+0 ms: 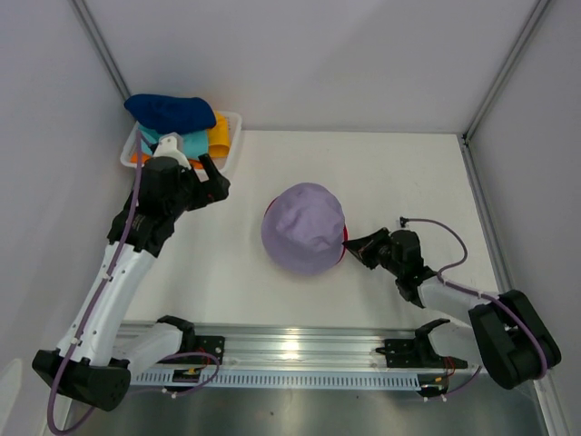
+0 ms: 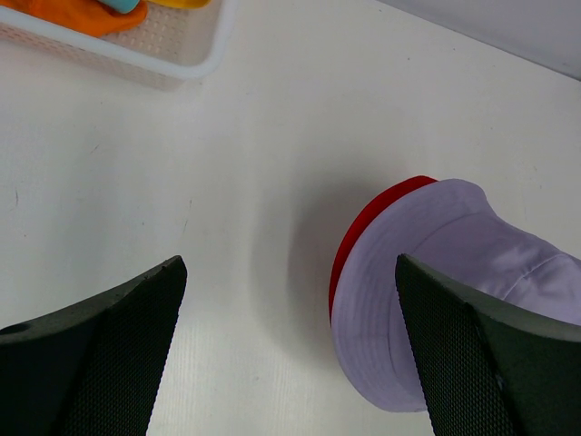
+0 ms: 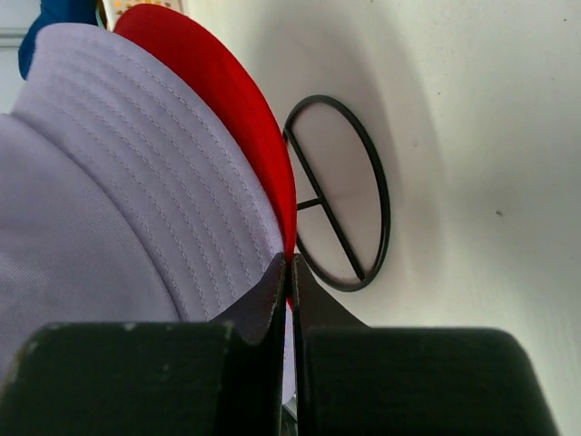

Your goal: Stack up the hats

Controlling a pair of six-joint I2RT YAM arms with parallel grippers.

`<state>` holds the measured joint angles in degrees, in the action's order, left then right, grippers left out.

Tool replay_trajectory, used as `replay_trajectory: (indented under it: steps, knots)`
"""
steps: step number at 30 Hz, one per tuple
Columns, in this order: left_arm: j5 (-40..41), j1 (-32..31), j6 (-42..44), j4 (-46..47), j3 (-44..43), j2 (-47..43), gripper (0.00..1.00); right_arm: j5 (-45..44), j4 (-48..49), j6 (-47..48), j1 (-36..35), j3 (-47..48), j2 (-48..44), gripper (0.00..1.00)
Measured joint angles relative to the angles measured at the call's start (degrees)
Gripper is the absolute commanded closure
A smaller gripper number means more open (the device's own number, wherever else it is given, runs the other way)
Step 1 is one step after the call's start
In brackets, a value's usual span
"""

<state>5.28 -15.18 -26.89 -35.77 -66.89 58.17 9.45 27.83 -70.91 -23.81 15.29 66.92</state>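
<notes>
A lilac hat point(image 1: 304, 227) sits on top of a red hat point(image 1: 343, 242) at the middle of the table; only a sliver of the red brim shows under it. My right gripper point(image 1: 349, 243) is at the stack's right edge, shut on the red brim point(image 3: 218, 100) just under the lilac brim point(image 3: 109, 182). My left gripper point(image 1: 216, 177) hangs open to the left of the stack, nothing between its fingers point(image 2: 100, 336). In the left wrist view the lilac hat point(image 2: 454, 272) and the red brim point(image 2: 372, 218) lie partly behind the right finger.
A white slatted basket point(image 1: 229, 150) at the back left holds a dark blue hat point(image 1: 172, 111), a teal one point(image 1: 186, 143), a yellow one point(image 1: 220, 133) and an orange one point(image 1: 136, 156). The round foot of a black wire stand point(image 3: 340, 195) shows under the stack.
</notes>
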Motion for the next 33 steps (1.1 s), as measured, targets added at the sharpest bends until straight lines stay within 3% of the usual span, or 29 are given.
replay_trajectory:
  steps: [4, 5, 6, 8, 9, 11, 12, 15, 18, 24, 29, 33]
  knots:
    - [0.33, 0.00, 0.02, -0.46, 0.00, 0.07, 0.01, 1.16, 2.08, 0.17, -0.02, 0.74, 3.52, 0.99]
    - [0.50, 0.00, 0.02, -0.57, 0.00, 0.04, 0.01, 1.31, 1.99, 0.42, 0.00, 1.03, 3.61, 0.94]
    - [0.63, 0.04, 0.02, -0.66, 0.00, 0.04, 0.00, 1.33, 1.73, 0.70, 0.00, 1.36, 3.56, 0.82]
    - [0.72, 0.20, 0.02, -0.83, 0.00, 0.02, 0.01, 1.31, -0.68, 1.92, 0.00, 2.40, 3.13, 0.67]
    - [0.74, 0.33, 0.02, -0.85, 0.00, 0.00, 0.01, 1.29, -2.73, 2.67, -0.02, 3.15, 2.60, 0.48]
    - [0.94, 0.96, -0.02, -0.85, 0.00, 0.00, 0.00, 0.94, -7.58, 5.09, 0.00, 5.01, 0.66, 0.32]
    - [1.14, 1.46, -0.11, -0.85, 0.00, 0.02, 0.01, 0.66, -10.97, 6.56, 0.02, 6.47, -0.79, 0.18]
    - [2.05, 4.09, -0.59, -0.94, -0.20, 0.61, 0.01, -1.20, -21.99, 12.09, 0.42, 12.37, -5.90, 0.01]
    - [1.88, 8.94, -1.60, -1.33, -2.12, 3.54, 0.00, -2.16, -32.68, 18.21, 3.10, 18.75, -10.08, 0.00]
    - [1.16, 18.69, -3.85, 0.94, -8.70, 14.34, 0.01, -2.12, -46.88, 29.35, 17.18, 25.40, -15.80, 0.01]
    - [-1.31, 23.52, -8.20, 10.58, -10.38, 23.34, 0.02, -0.98, -48.92, 34.21, 19.96, 27.61, -13.55, 0.00]
    - [-1.57, 25.31, -12.20, 20.02, -11.15, 31.50, 0.04, 1.31, -45.29, 35.45, 19.98, 29.33, -8.74, 0.01]
